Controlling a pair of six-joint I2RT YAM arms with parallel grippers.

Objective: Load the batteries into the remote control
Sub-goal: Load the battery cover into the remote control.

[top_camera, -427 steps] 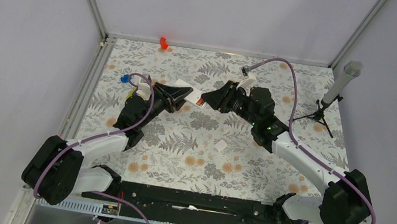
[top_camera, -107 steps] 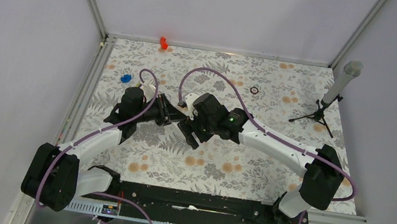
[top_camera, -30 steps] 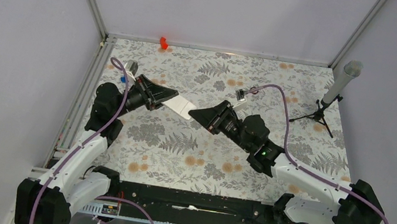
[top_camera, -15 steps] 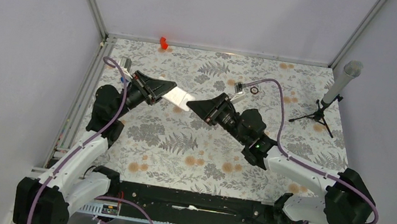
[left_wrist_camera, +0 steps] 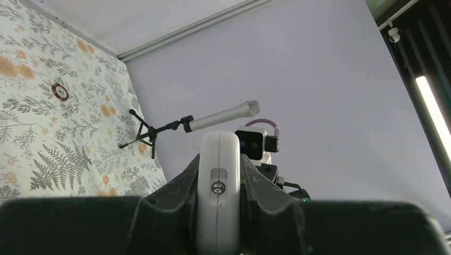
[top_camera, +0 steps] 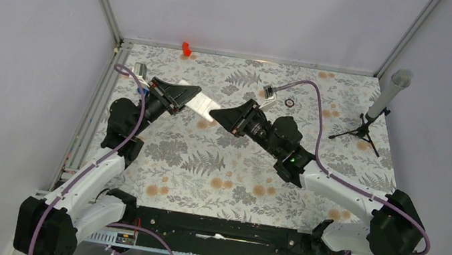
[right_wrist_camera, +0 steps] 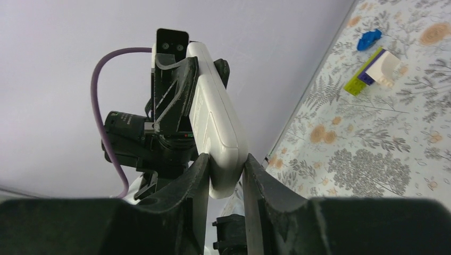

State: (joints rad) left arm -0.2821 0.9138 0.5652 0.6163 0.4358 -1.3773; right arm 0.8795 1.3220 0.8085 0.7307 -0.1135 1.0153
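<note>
So the remote control [top_camera: 203, 105] is up off the tabletop [top_camera: 237, 170], left hand [top_camera: 189, 95] pinching one end, right hand [top_camera: 217, 114] clamped on the other. Looks like a regrip step. Can't spot any batteries, as they're already in under the cover.

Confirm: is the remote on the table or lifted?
Lifted: the remote control hangs above the table, left claw and right claw each clamping one end.

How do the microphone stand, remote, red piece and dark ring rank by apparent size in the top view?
1. The microphone stand.
2. The remote, its ends covered.
3. The red piece and the ring: too alike to rank.
</note>
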